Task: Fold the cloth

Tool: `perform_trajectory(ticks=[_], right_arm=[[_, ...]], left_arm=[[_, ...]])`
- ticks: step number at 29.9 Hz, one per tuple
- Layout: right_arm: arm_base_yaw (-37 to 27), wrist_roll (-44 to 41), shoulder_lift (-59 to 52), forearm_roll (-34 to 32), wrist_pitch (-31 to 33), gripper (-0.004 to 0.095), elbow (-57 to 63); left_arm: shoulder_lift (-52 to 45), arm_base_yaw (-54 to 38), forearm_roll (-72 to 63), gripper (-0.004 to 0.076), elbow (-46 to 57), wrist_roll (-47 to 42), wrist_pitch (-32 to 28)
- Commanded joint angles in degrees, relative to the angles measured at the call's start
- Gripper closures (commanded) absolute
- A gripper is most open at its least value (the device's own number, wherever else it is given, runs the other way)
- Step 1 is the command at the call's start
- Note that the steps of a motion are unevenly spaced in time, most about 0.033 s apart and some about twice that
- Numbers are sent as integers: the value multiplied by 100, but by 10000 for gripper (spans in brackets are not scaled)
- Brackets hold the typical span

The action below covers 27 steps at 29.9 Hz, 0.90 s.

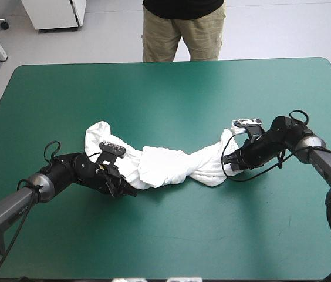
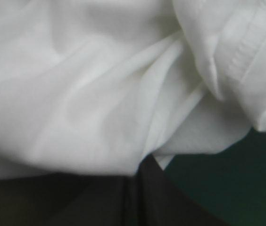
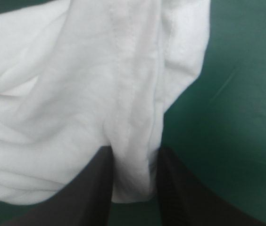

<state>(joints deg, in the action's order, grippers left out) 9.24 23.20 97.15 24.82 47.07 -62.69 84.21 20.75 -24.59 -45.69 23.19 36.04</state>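
The white T-shirt [image 1: 165, 164] lies across the middle of the table as a long, twisted rope of cloth, bunched at both ends. My left gripper [image 1: 124, 189] sits low at its left end; in the left wrist view its black fingers [image 2: 170, 197] meet under folds of the T-shirt [image 2: 100, 94], shut on the cloth. My right gripper [image 1: 230, 161] is at the right end. In the right wrist view a hemmed fold of the T-shirt [image 3: 76, 94] runs down between the two nearly shut fingers of that gripper [image 3: 133, 160].
The teal-green cover [image 1: 171, 88] surrounds the T-shirt on all sides, with wide stretches toward the far edge and the near edge. Nothing else rests on the table.
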Motion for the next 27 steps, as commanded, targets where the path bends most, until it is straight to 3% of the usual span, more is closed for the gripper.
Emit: perform_trajectory(ticks=[1,2,5,13,16,21,25,27], right_arm=[[3,53,-189,128,-23,826,-112],[3,83,-251,128,0,918,-112],[3,93,-488,128,139,919,-124],[-8,-19,-1877,56,267,921,-446],[-18,-324,-2308,-472,141,921,-853],[-18,-1143,-2722,-2001,332,921,-1871],[-18,-1162,-2949,-2091,509,921,-2713],[-18,-1088,-3056,-1863,532,921,-3192]], left_arm=[[-212,38,-60,733,-97,-21,-26],[-212,38,-60,733,-97,-21,-26],[-224,38,46,733,-120,-21,149],[-1036,28,940,733,-789,-442,1366],[-1489,28,1346,733,-1616,-641,1895],[-1968,28,2736,733,-3401,-1232,2729],[-1992,28,3647,733,-4854,-1361,3293],[-1992,28,3845,733,-5502,-1377,3285]])
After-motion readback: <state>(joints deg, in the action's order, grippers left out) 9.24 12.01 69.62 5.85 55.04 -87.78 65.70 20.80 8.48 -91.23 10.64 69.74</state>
